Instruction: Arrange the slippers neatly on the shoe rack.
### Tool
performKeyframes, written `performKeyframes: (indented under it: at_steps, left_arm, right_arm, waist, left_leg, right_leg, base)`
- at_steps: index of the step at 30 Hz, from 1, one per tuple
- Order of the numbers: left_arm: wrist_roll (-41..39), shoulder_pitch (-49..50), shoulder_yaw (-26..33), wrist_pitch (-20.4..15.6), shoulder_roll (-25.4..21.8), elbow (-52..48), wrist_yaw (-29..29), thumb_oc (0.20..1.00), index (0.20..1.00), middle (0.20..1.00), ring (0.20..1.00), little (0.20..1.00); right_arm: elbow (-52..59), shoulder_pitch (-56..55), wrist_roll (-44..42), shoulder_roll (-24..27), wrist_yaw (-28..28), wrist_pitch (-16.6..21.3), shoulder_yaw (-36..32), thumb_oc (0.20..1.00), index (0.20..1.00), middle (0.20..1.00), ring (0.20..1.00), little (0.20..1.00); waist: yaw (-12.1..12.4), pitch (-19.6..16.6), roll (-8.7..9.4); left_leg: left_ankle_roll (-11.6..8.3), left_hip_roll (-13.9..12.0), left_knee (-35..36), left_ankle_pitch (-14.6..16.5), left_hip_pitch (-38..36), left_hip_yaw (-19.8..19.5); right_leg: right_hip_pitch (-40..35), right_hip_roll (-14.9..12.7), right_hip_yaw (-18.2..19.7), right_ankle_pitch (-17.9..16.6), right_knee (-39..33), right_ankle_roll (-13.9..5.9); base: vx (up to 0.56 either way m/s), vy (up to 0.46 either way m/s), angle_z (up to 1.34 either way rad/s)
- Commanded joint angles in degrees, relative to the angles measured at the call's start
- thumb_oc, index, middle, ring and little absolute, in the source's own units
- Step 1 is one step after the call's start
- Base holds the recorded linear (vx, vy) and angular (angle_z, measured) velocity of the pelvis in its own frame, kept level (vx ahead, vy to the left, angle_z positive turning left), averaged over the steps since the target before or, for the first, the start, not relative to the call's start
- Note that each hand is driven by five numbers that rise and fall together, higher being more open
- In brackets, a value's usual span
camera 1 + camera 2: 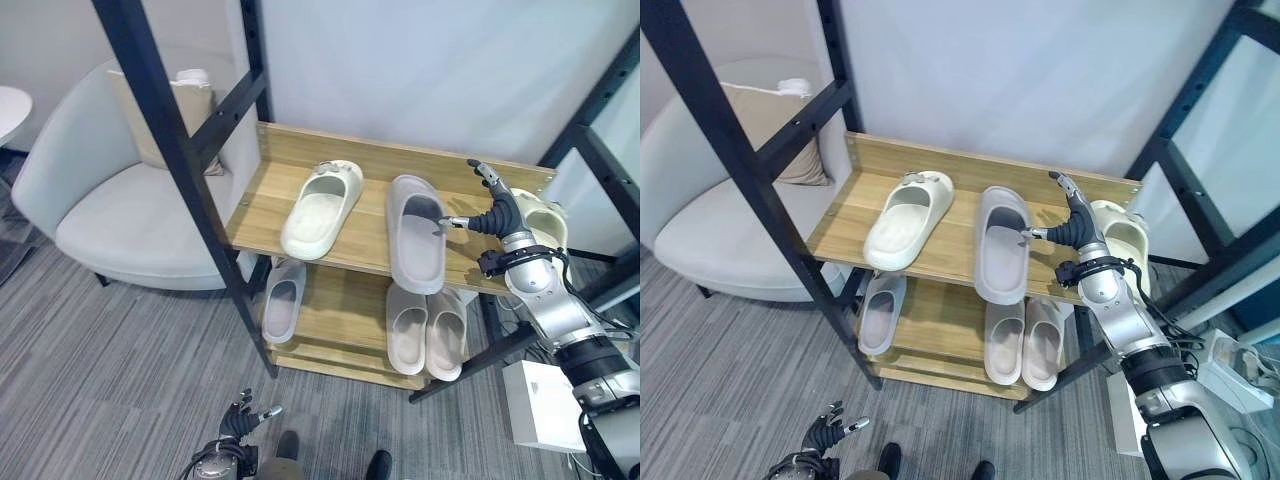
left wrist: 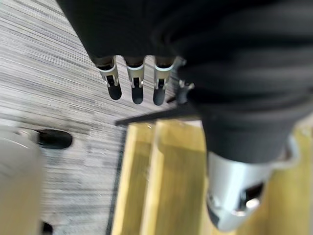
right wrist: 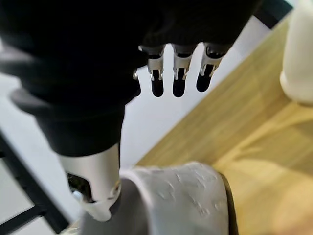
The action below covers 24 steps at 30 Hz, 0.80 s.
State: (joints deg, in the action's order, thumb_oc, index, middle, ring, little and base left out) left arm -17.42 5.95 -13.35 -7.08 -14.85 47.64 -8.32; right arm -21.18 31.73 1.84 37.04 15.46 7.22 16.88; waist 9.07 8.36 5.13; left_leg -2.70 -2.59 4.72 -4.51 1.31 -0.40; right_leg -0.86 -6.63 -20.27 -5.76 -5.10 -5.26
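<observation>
A grey slipper (image 1: 417, 232) lies on the top shelf (image 1: 375, 235) of the wooden shoe rack, heel overhanging the front edge. The right hand (image 1: 493, 212) rests its thumb against it, fingers straight and released. A careless nudge could tip it off. The left hand (image 1: 238, 422) hangs relaxed near the floor.

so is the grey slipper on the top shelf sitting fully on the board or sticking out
Sticking out: the grey slipper overhangs the top shelf at its front edge, right hand open beside it.
</observation>
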Motion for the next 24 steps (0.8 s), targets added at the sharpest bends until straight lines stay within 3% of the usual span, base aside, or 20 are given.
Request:
performKeyframes:
  at_steps: [1,10,11,12,13,18,24]
  left_arm:
    - [-0.58,-3.77,-1.64,-2.30,-1.75,0.38,-0.19,1.000,1.000,1.000,1.000,1.000]
    - [0.10,-3.76,-2.52,-2.82,-1.70,1.31,-0.61,1.000,1.000,1.000,1.000,1.000]
    - [0.73,-3.86,-2.62,-2.89,-1.48,1.89,-0.79,1.000,1.000,1.000,1.000,1.000]
    - [0.81,-4.05,-2.73,-2.94,-1.48,2.13,-0.88,1.000,1.000,1.000,1.000,1.000]
    - [1.01,-4.41,-2.89,-3.15,-1.46,2.20,-1.10,1.000,1.000,1.000,1.000,1.000]
    - [0.92,-4.94,-2.51,-3.49,-1.55,1.44,-1.46,1.000,1.000,1.000,1.000,1.000]
    - [0.77,-4.17,-1.09,-3.34,-1.53,1.38,-1.74,1.000,1.000,1.000,1.000,1.000]
  right_arm:
    - [-0.10,7.76,5.01,3.31,1.98,0.99,2.51,1.000,1.000,1.000,1.000,1.000]
    - [-5.28,9.43,9.61,2.53,1.87,0.16,6.68,1.000,1.000,1.000,1.000,1.000]
    - [-6.66,9.83,11.18,2.70,2.32,0.03,7.22,0.495,0.495,0.495,0.495,0.495]
    - [-7.20,10.43,13.65,3.52,2.63,-0.35,8.18,0.401,0.401,0.401,0.401,0.401]
    - [-7.87,11.14,15.71,4.28,3.28,-0.68,9.06,0.200,0.200,0.200,0.200,0.200]
    - [-8.21,12.48,22.35,7.08,4.81,-1.98,10.76,0.200,0.200,0.200,0.200,0.200]
    - [-0.75,11.19,24.94,8.60,6.59,-2.63,7.05,0.200,0.200,0.200,0.200,0.200]
  waist:
    - [2.83,1.78,1.68]
    - [4.30,2.63,1.85]
    - [4.36,2.69,1.84]
    - [4.40,2.71,1.89]
    - [4.42,2.78,1.90]
    - [4.10,2.72,1.63]
    - [3.01,2.09,1.05]
  left_leg:
    - [-0.43,-0.02,0.28,4.46,-2.15,-2.17]
    - [-0.14,0.77,0.28,4.26,-1.07,-3.35]
    - [-0.14,0.88,0.28,4.26,-1.04,-3.48]
    - [-0.16,0.95,0.28,4.25,-0.97,-3.59]
    - [-0.17,1.03,0.28,4.25,-0.92,-3.68]
    - [-0.21,1.15,0.28,4.27,-0.93,-4.19]
    - [-0.21,1.04,0.28,4.49,-1.76,-3.99]
  right_leg:
    - [-3.25,-3.86,-0.41,3.46,0.10,-4.61]
    - [-3.25,-4.38,-1.73,3.27,0.10,-4.96]
    - [-3.23,-4.42,-1.83,3.22,0.10,-4.99]
    - [-3.21,-4.43,-1.89,3.22,0.10,-5.01]
    - [-3.20,-4.44,-1.94,3.18,0.10,-5.04]
    - [-3.56,-4.67,-2.27,3.24,0.10,-5.16]
    - [-4.24,-4.73,-2.09,3.49,0.10,-5.05]
  base:
    - [0.01,0.035,0.26]
    - [0.01,0.033,0.09]
    - [0.01,0.033,0.03]
    - [0.00,0.025,0.03]
    - [-0.01,0.027,0.05]
    - [0.00,0.018,0.05]
    - [0.00,0.002,0.02]
